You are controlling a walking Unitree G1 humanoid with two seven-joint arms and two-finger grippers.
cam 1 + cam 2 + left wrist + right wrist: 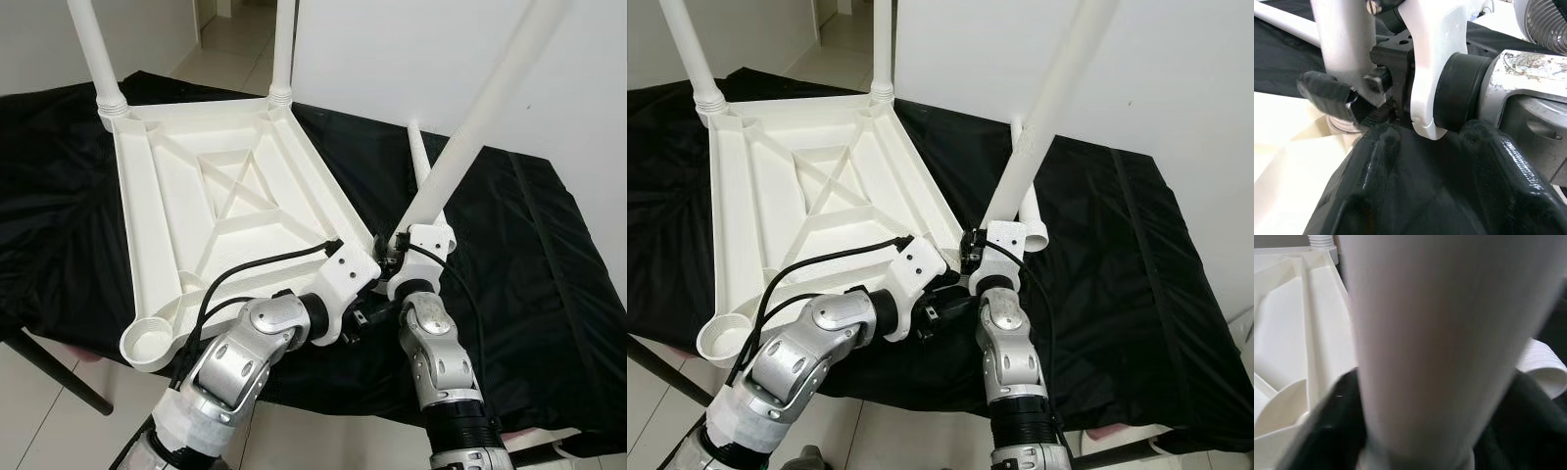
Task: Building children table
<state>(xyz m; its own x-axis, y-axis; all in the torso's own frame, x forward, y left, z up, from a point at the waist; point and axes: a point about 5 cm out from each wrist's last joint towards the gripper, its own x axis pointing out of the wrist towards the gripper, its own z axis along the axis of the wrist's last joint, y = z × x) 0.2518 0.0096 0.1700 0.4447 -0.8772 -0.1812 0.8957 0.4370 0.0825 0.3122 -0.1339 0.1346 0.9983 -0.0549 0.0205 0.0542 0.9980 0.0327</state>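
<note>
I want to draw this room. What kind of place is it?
Probably a room in a home, used as a work spot. There are plain white walls, a tiled floor leading through a doorway, and a black cloth under an upside-down white table.
</note>
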